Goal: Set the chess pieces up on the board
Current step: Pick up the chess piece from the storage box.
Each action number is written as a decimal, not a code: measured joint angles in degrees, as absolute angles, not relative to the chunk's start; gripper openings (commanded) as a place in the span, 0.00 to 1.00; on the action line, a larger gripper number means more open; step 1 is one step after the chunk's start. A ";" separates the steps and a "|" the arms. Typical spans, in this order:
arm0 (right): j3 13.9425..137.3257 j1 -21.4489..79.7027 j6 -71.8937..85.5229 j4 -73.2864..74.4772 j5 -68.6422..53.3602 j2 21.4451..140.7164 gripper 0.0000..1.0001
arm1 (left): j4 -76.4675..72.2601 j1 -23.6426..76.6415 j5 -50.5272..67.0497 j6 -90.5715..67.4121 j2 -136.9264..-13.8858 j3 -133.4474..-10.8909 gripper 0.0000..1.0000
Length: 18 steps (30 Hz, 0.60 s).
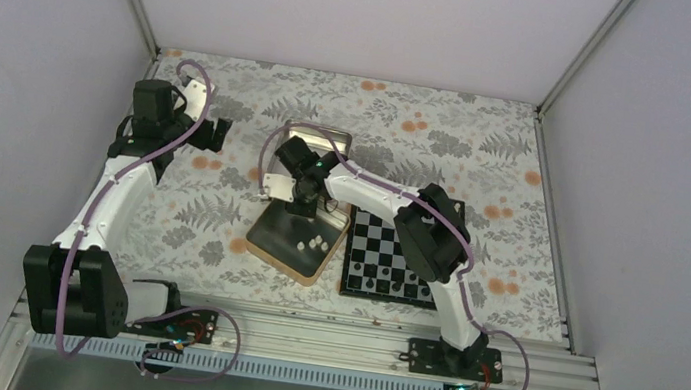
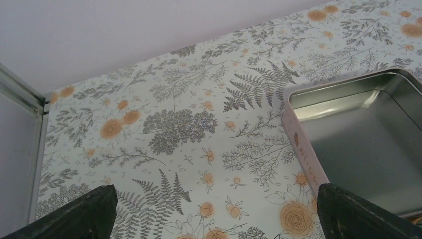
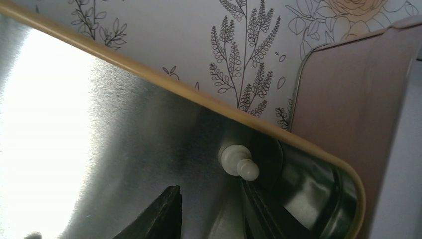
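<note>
The black-and-silver board lies right of centre, with tiny dark pieces along its near rows. Left of it is a gold-rimmed tin holding several cream chess pieces. My right gripper reaches down into the far end of this tin. In the right wrist view that gripper is open over the tin floor with nothing between its fingers. One cream pawn stands upright just beyond the right fingertip, near the tin's corner. My left gripper hovers at the back left, open and empty.
A second metal tin sits at the back centre; its pink wall rises close beside the gold rim. The same tin lies right of my left gripper. White walls enclose the floral table.
</note>
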<state>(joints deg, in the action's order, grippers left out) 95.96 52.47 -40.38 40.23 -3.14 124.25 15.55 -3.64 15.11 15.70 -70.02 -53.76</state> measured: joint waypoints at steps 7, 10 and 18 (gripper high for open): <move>95.77 52.84 -40.34 39.35 -0.64 124.11 0.33 | 15.55 -3.64 15.16 15.70 -70.02 -53.76 1.00; 95.77 53.15 -40.36 39.22 0.19 124.11 0.34 | 15.55 -3.64 15.18 15.73 -70.02 -53.76 1.00; 95.77 54.00 -40.36 39.22 1.43 123.42 0.34 | 15.55 -3.64 15.18 15.77 -70.02 -53.76 1.00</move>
<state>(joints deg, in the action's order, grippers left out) 95.77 54.00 -40.36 39.22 1.43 123.42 15.55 -3.64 15.18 15.77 -70.02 -53.76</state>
